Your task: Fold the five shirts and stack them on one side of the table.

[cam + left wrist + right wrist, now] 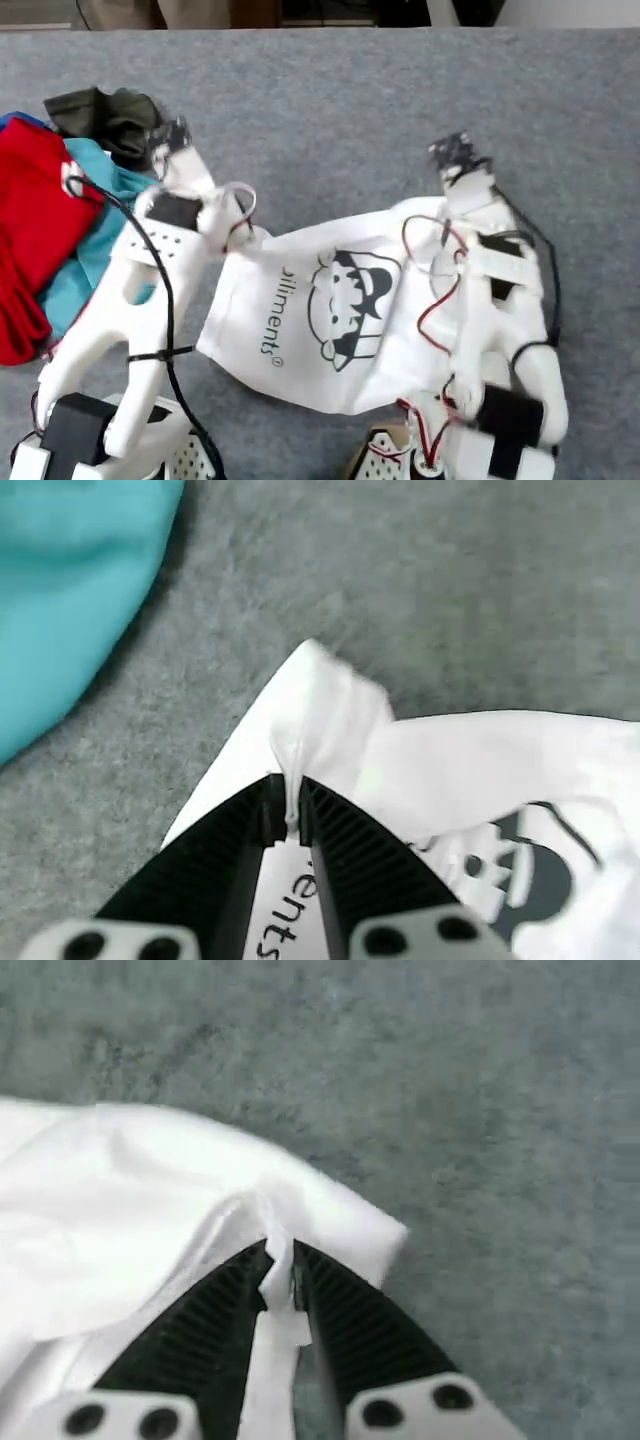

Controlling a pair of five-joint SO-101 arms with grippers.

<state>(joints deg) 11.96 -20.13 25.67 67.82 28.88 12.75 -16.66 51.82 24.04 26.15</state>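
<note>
A white shirt (330,310) with a black cartoon print lies across the middle of the grey table. My left gripper (287,805) is shut on a pinch of the white shirt (330,720) at its left upper corner; in the high view that gripper (248,232) sits at the shirt's left edge. My right gripper (279,1270) is shut on a fold of the white shirt (150,1190) at its right upper corner, near the right arm (490,290). A red shirt (35,230), a teal shirt (95,215) and a dark olive shirt (105,115) are piled at the far left.
Bare grey table (350,110) stretches behind and to the right of the white shirt. The teal shirt (70,590) lies close to the left gripper. Both arm bases stand at the front edge.
</note>
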